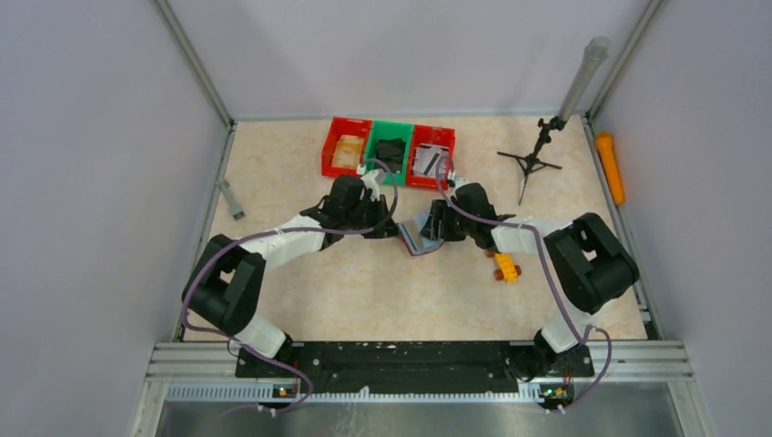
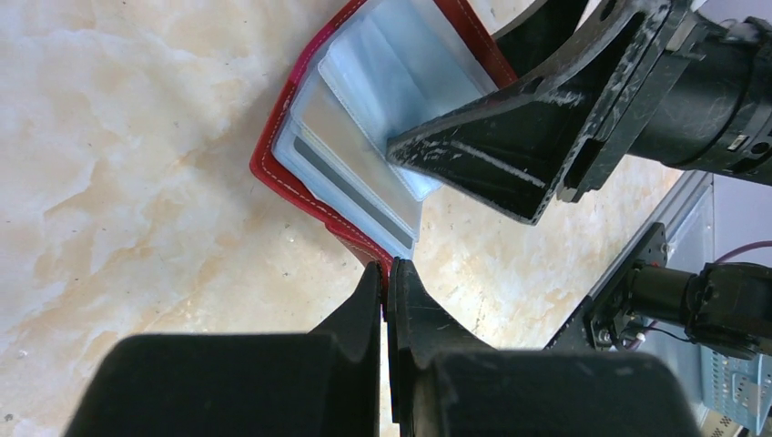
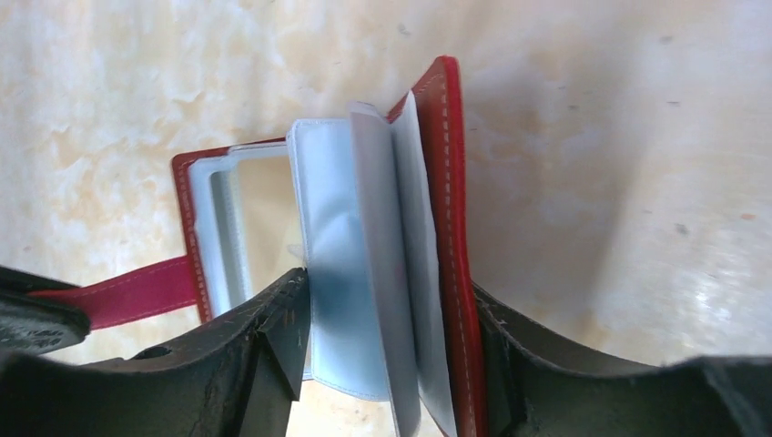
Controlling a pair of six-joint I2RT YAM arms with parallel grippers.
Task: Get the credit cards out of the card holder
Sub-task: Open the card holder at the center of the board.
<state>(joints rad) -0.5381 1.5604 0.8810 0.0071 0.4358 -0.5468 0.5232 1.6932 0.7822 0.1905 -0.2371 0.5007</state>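
You see the card holder covered in a smooth red leather-like skin, with pale stitching along its edges. Its sleeves are thin clear plastic, glossy and slightly cloudy. The worktop looks like polished beige marble with a soft sheen. The right pincer is matt black plastic, scuffed and scratched pale; the left pincer is the same matt black. The bins are shiny moulded plastic.
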